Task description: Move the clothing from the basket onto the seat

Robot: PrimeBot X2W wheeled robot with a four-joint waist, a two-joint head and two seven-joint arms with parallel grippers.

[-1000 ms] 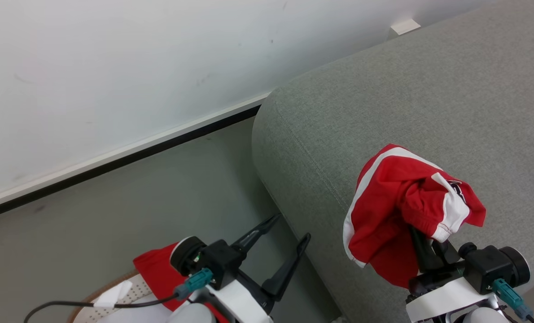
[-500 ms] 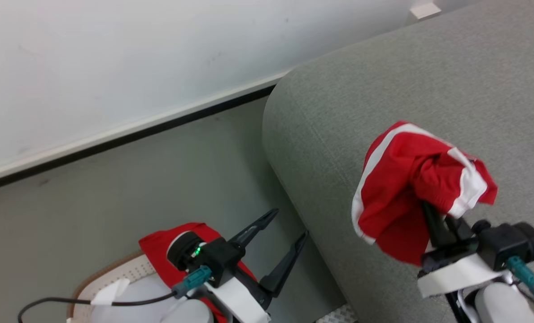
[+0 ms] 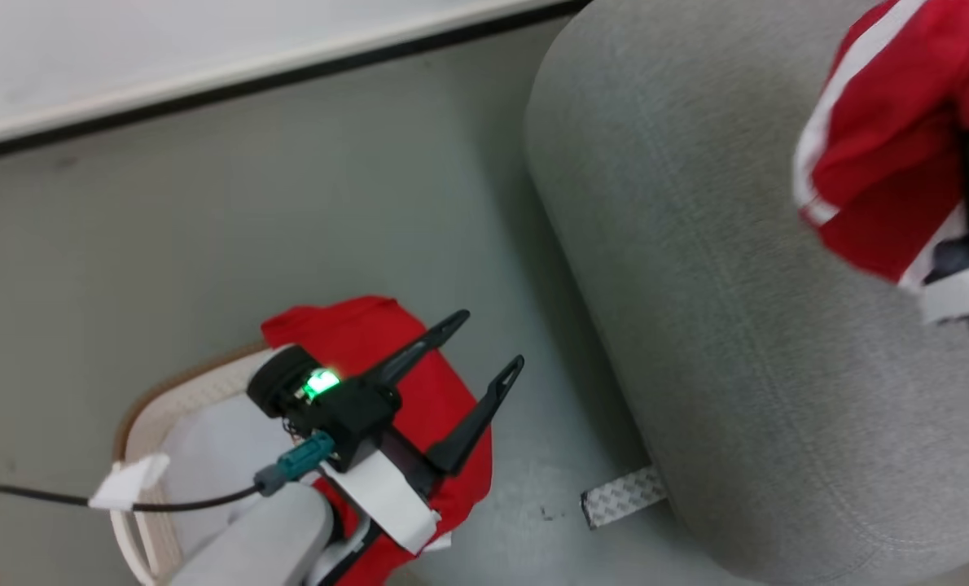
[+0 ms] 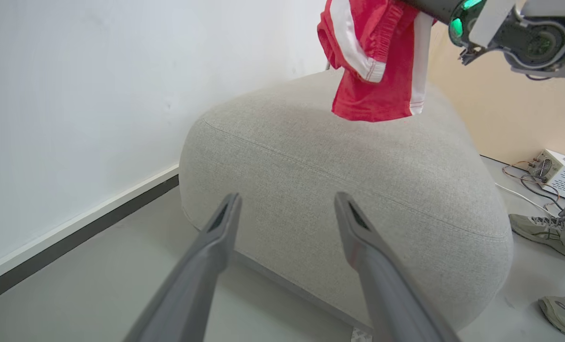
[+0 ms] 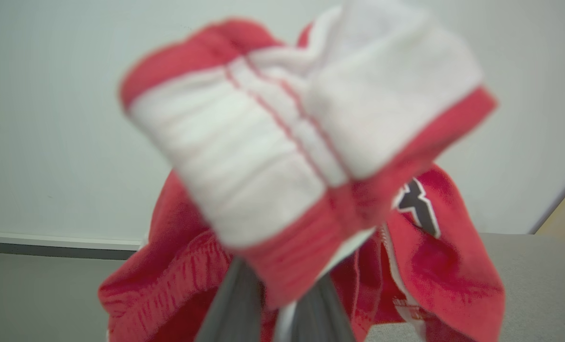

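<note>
Our right gripper (image 5: pixel 280 304), clamped on the striped garment (image 4: pixel 372 57), hung above the seat (image 4: pixel 339 166), well inside its edges; next we needed to lower and release.

Red white-striped garment (image 3: pixel 879 155), plain red garment (image 3: pixel 374 346), cream holed basket (image 3: pixel 195 389), light-grey seat (image 3: pixel 696 285)

Grey sneakers (image 4: pixel 541 229) near white box (image 4: pixel 561 179); tape strip (image 3: pixel 623 498) on floor (image 3: pixel 208 244).

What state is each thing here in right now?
Red white-striped sports garment: bunched, held up over the light-grey fabric seat.
Right gripper: shut on that garment.
Left gripper: open, holding nothing.
Cream-white perforated plastic basket: upright on the floor.
Plain red garment: crumpled in the basket, spilling over its rim.
</note>
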